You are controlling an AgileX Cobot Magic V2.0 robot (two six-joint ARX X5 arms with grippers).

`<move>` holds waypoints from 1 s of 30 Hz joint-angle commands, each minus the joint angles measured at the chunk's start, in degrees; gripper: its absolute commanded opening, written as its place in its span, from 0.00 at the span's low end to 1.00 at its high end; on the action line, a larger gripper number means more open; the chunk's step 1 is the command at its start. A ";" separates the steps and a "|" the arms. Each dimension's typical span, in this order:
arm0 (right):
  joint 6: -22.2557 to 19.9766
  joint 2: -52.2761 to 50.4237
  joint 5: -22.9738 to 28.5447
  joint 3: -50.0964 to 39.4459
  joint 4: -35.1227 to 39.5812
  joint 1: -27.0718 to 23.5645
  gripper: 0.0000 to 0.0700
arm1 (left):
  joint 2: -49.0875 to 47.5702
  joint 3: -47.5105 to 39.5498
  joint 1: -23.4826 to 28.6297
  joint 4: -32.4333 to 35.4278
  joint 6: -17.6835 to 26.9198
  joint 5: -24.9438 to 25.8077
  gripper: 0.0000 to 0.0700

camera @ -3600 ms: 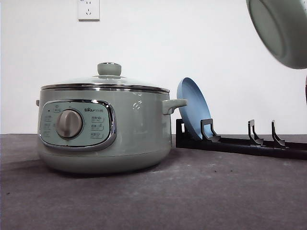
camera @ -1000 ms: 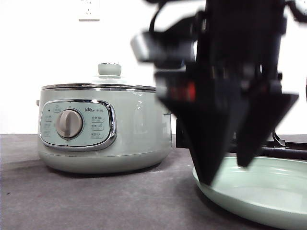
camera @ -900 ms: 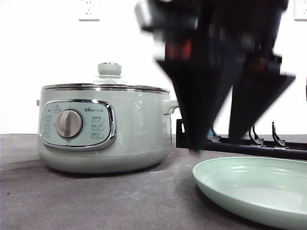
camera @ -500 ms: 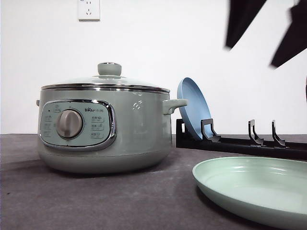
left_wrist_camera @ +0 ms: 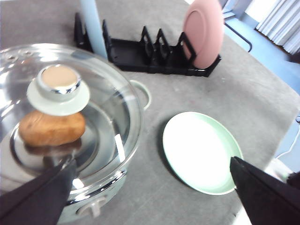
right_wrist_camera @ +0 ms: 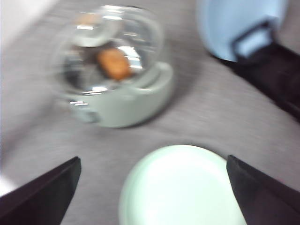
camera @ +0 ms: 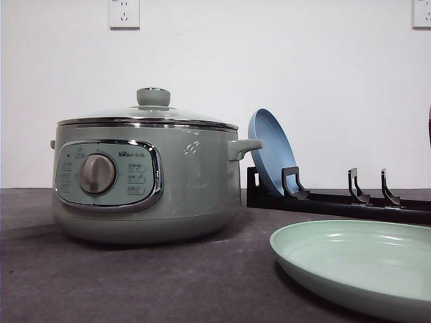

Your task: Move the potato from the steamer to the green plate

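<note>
Sitting at left, the steamer (camera: 145, 171) has its glass lid (left_wrist_camera: 61, 108) on; the potato (left_wrist_camera: 51, 128) lies inside on the steel tray, below the lid knob (left_wrist_camera: 58, 86). The left gripper (left_wrist_camera: 154, 187) hovers above, jaws wide apart and empty. At right, the green plate (camera: 357, 266) lies bare on the table. The right gripper (right_wrist_camera: 152, 180) is likewise spread, holding nothing. The potato looks firm and matte, probably not slippery; grasp across its short middle after lifting the lid.

Low front view; wrist views overhead steamer (camera: 145, 182).
</note>
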 commanded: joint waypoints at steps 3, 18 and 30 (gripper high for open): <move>0.40 -1.16 -2.32 1.13 0.23 0.20 0.90 | 3.22 3.54 -0.21 -0.27 -1.10 -2.48 0.95; 0.98 -1.52 -2.96 1.12 0.27 0.20 0.88 | 25.47 29.54 -3.80 -15.93 -1.14 -15.33 0.95; 0.57 -1.52 -2.96 1.13 0.26 0.20 0.88 | 44.42 46.23 -8.44 -23.96 -1.29 -22.88 0.95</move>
